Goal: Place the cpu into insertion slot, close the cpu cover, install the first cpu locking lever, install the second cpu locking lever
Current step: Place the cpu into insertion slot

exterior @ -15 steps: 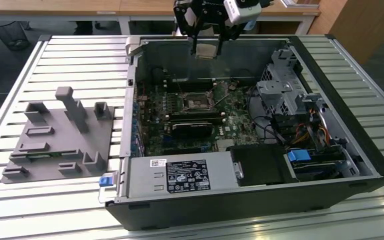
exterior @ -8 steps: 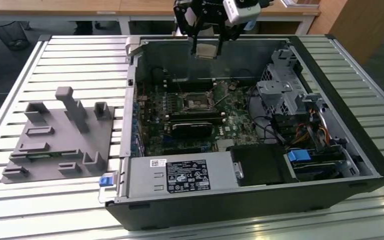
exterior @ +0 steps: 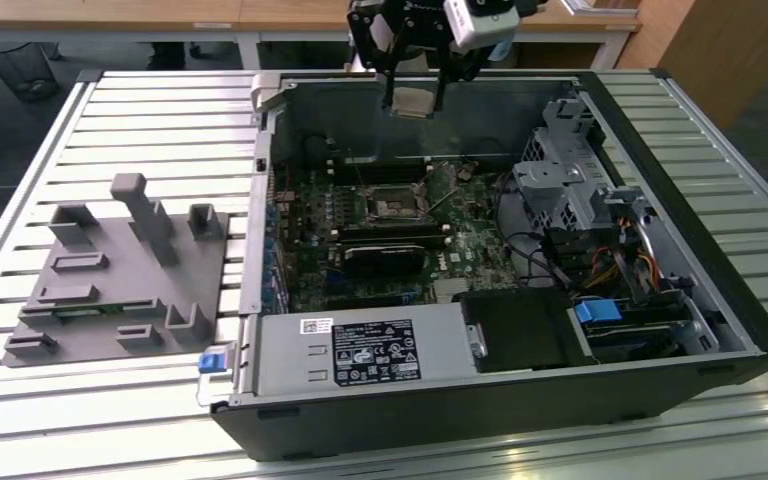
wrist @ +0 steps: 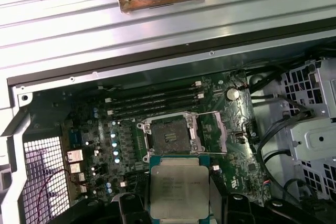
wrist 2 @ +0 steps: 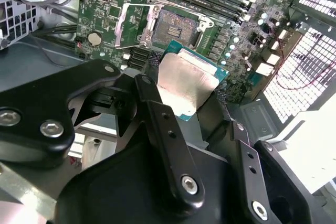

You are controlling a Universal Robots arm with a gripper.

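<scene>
Chip in the air: the end effector (exterior: 411, 92) of a robot arm hangs over an open computer case (exterior: 744, 335) that lies on its side on a slatted worktop (exterior: 131, 100). It is clenched on the cpu (wrist 2: 186, 85), which it grips by two opposite edges. That hold looks chosen to keep the fingers (wrist 2: 149, 95) off the chip's flat faces and clear of the socket rim. In both wrist views the silvery face is turned up toward the cameras, so the contact side presumably faces the green circuit board (wrist: 94, 124).

The cpu is well above the board and touches nothing but the fingers. In the exterior view it hangs near the far wall of the case. The insertion slot (wrist: 168, 136), a dark square inside a metal rim, is bare and lies below and ahead of the chip.

The cpu cover (wrist 2: 121, 24) is swung open beside the slot, with the board showing through its window. That leaves the socket free to take the chip from above. The two locking levers are hard to pick out among the metalwork, though with the cover up they appear to be undone.

On the exterior view's left, a grey moulded fixture (exterior: 117, 270) sits on the worktop beside the case.
</scene>
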